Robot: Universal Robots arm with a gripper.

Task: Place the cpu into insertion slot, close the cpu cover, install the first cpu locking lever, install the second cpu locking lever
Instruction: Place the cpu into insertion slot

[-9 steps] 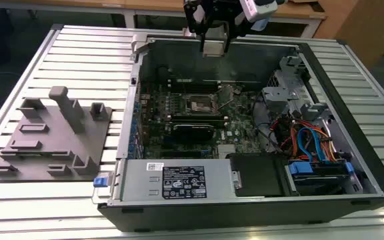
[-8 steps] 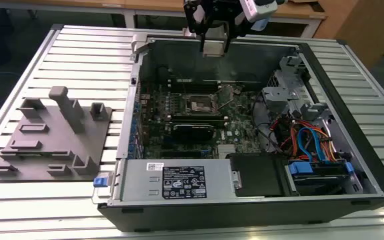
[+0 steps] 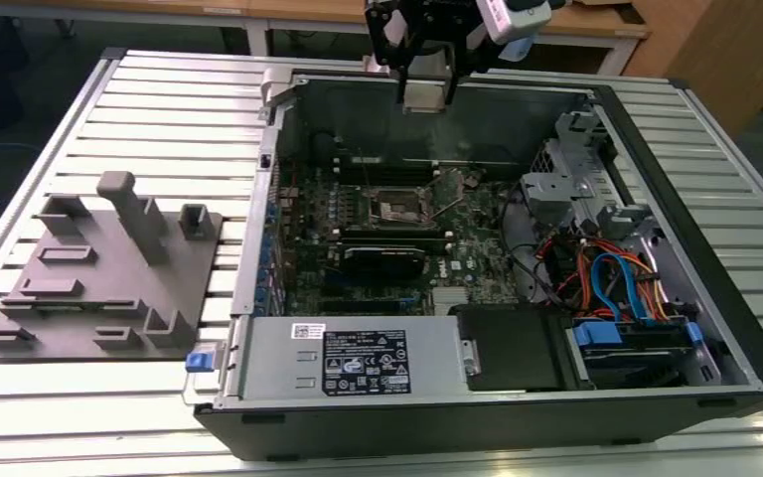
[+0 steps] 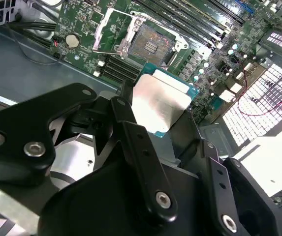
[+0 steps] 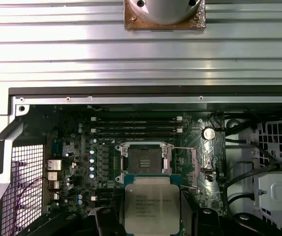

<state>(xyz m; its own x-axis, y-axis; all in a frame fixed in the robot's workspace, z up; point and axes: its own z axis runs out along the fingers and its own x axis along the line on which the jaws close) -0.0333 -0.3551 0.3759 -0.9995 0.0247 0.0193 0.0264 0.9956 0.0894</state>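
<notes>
While the hand (image 3: 427, 97) grips the cpu (image 5: 152, 204), black fingers (image 4: 133, 137) hide two of its edges; the insertion slot (image 5: 144, 160) sits uncovered.

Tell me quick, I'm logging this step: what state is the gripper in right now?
Gripper: part open, holding the cpu.

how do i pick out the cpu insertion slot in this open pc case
Start with the open computer case lying on the slatted table, and find the green motherboard on its floor. Near the board's middle sits the insertion slot: a small square black socket with a metal rim, unlike the long narrow memory slots beside it.
</notes>
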